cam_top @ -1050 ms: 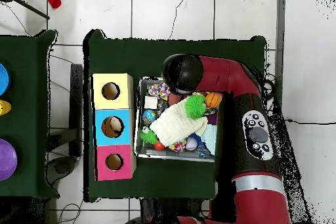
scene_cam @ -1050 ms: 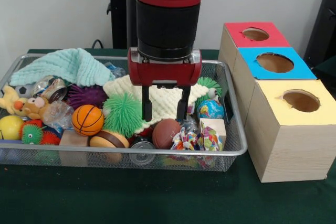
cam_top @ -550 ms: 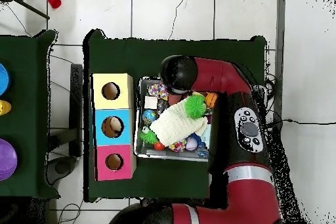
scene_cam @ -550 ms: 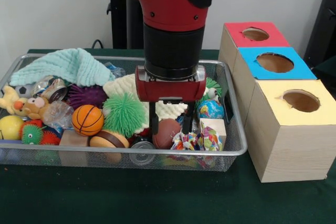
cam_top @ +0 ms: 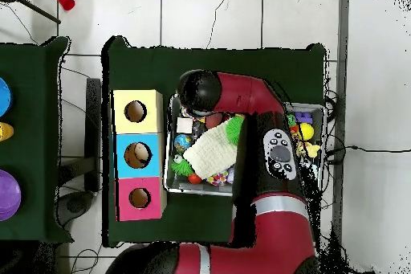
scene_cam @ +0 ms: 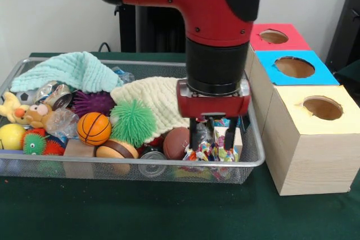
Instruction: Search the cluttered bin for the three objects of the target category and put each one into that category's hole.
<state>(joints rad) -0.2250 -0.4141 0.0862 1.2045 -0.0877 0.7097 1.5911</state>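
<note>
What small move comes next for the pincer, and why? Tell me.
Probably move further right and down. The pincer hangs open with its tips still above the colorful crinkly toy at the basket's front corner, beside the small football, so nothing is gripped yet.

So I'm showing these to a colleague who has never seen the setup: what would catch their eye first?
First the big red and black arm, reaching down into the wire bin with its tool over the colourful wrapped bundle at the bin's front right. Next the clutter: a green spiky ball, an orange basketball, a cream cloth. Right of the bin stand three boxes with red, blue and yellow holed tops.
</note>
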